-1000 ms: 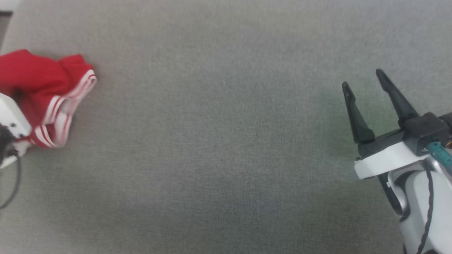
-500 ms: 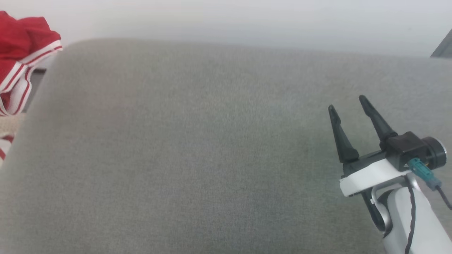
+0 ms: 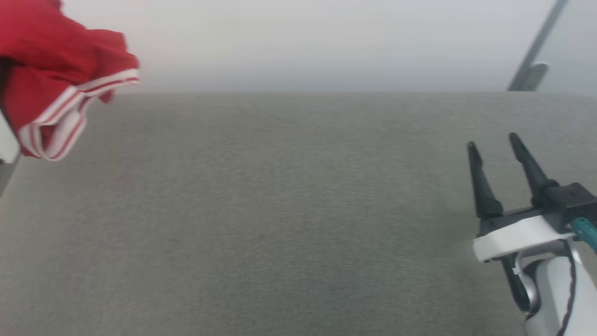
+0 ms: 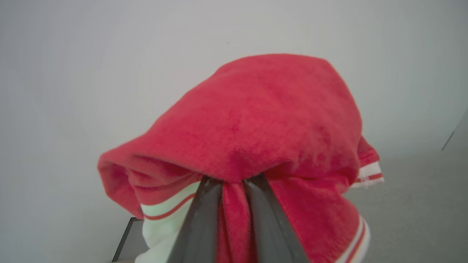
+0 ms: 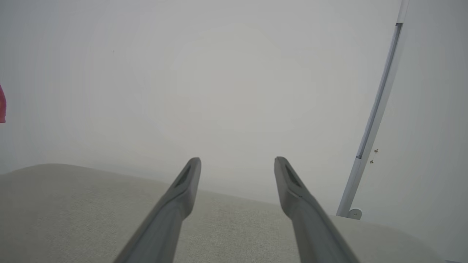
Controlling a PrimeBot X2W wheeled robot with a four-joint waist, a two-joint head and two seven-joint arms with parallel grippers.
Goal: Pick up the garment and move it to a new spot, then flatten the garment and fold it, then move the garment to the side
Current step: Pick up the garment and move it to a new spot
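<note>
One small red jersey shirt with white red-striped trim is hanging in a loose bunch from the left gripper, whose two long dark fingers are standing narrow and pinching a red fold between them while the rest of the cloth is draping over their tips. In the left wrist view the red body is bulging upward toward twelve o'clock. One white band with a thin red stripe is showing at seven o'clock and another striped edge at four o'clock. In the head view the shirt is sitting at ten o'clock, half in front of the pale wall and half over the grey woven fabric surface; whether its lowest fold is touching that surface cannot be told. The right gripper is hovering at four o'clock, well apart from the shirt, with its two fingers spread wide and nothing between them. One slim grey pole is leaning at one o'clock.
</note>
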